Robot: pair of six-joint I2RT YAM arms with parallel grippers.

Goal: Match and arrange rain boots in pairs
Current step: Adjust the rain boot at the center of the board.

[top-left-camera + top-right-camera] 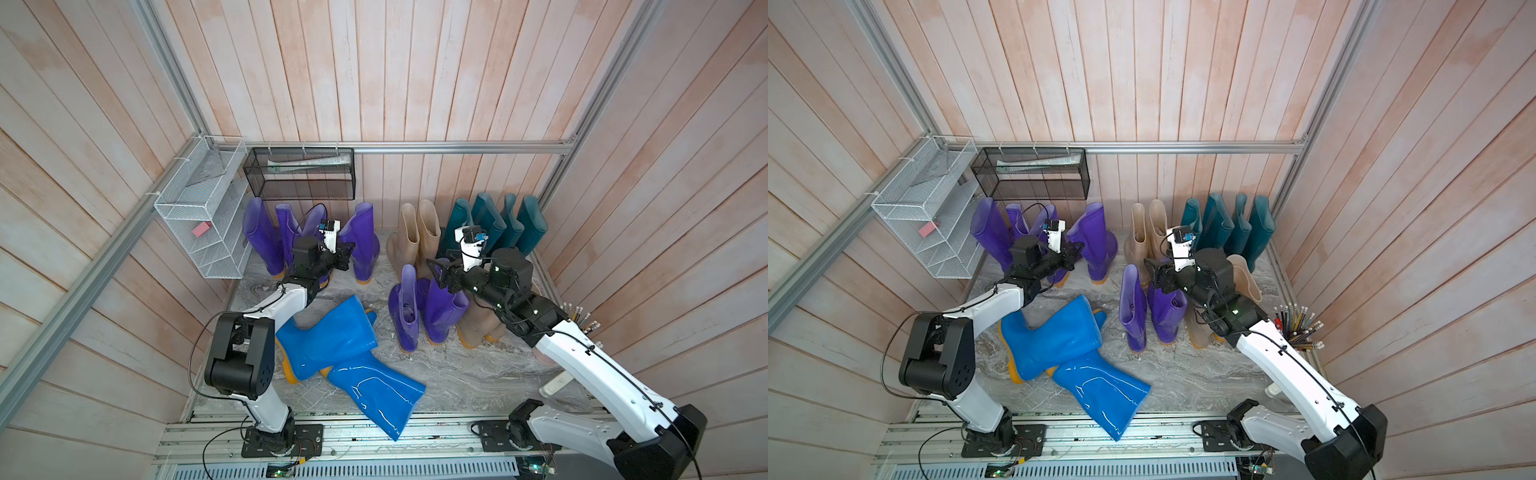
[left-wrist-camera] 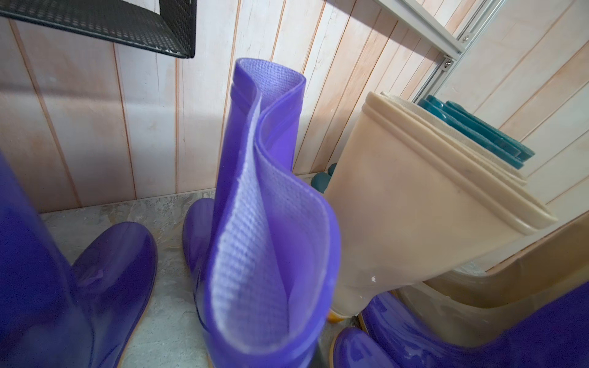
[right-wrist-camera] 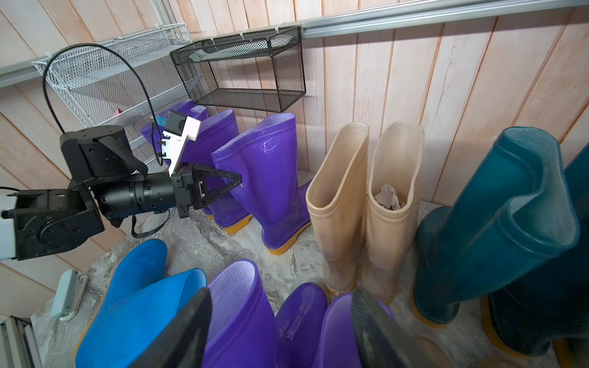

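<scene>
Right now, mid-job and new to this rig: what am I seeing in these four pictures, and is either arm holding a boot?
Two robot arms work over a marbled floor. Both top views look down from one overhead camera pair, and each wrist view rides on an arm. Standing at the back are purple boots, a beige pair and teal boots. Two blue boots lie flat in front, overlapping. The left end effector is shut, its tip against a standing purple boot. I cannot tell whether it pinches the wall. The right end effector is open at the top of another purple boot, gripping nothing.
</scene>
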